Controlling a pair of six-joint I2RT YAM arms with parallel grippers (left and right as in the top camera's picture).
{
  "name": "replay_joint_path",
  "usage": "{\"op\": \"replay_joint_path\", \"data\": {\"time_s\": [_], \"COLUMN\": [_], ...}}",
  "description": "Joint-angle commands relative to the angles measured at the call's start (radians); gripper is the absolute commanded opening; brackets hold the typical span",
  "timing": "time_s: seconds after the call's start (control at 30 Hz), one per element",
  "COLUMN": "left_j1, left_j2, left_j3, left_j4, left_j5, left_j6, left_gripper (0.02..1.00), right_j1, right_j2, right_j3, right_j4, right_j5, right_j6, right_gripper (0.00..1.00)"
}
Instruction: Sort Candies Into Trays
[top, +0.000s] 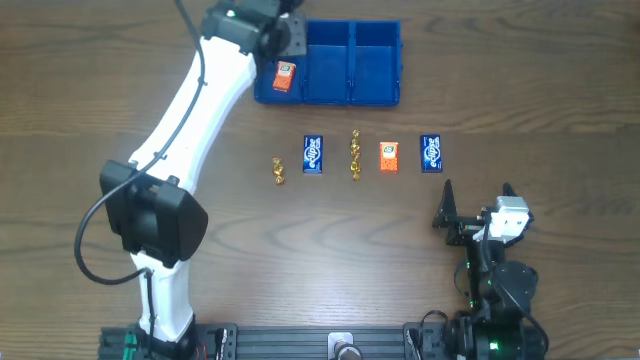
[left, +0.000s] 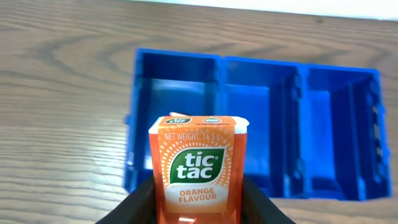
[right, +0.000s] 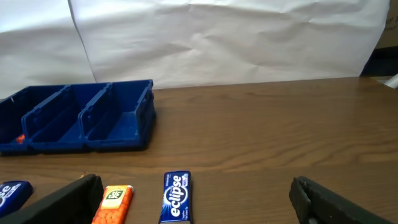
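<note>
The left tool is closed on an orange box, one finger pressed to each narrow side and the box standing upright between them. Just ahead of this tool is the blue tray, with three compartments side by side. In the top view the box is at the end compartment nearest the left arm, but whether it is inside the compartment or only above it cannot be told. The right tool hangs well above the surface close to its own base, well apart from the tray, with its jaws spread wide and nothing between them. Ahead of the right tool and off to its left, a row of candies lies on the surface between it and the tray. Closest to the tool is a blue pack. Beyond that come a second orange box, a gold candy, a second blue pack, and a second gold candy farthest from the tool. The pieces in the row lie apart from one another, and none of them touches the tray.
</note>
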Motion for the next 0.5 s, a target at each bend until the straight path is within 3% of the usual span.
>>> {"op": "replay_joint_path", "data": {"time_s": [0.03, 0.5], "left_j1": [0.041, 0.058], "left_j2": [0.035, 0.18], "left_j3": [0.014, 0.014], "left_j4": [0.003, 0.037], "left_j5": [-0.024, 0.044], "left_j6": [0.043, 0.058], "left_gripper": [0.292, 0.312], "right_j1": [-0.005, -0.005], "right_j2": [-0.007, -0.007], "right_j3": [-0.006, -0.006], "right_j4": [-0.003, -0.003], "right_j5": [0.003, 0.003], "right_j6": [-0.012, -0.012], "right_gripper": [0.998, 0.998]}}
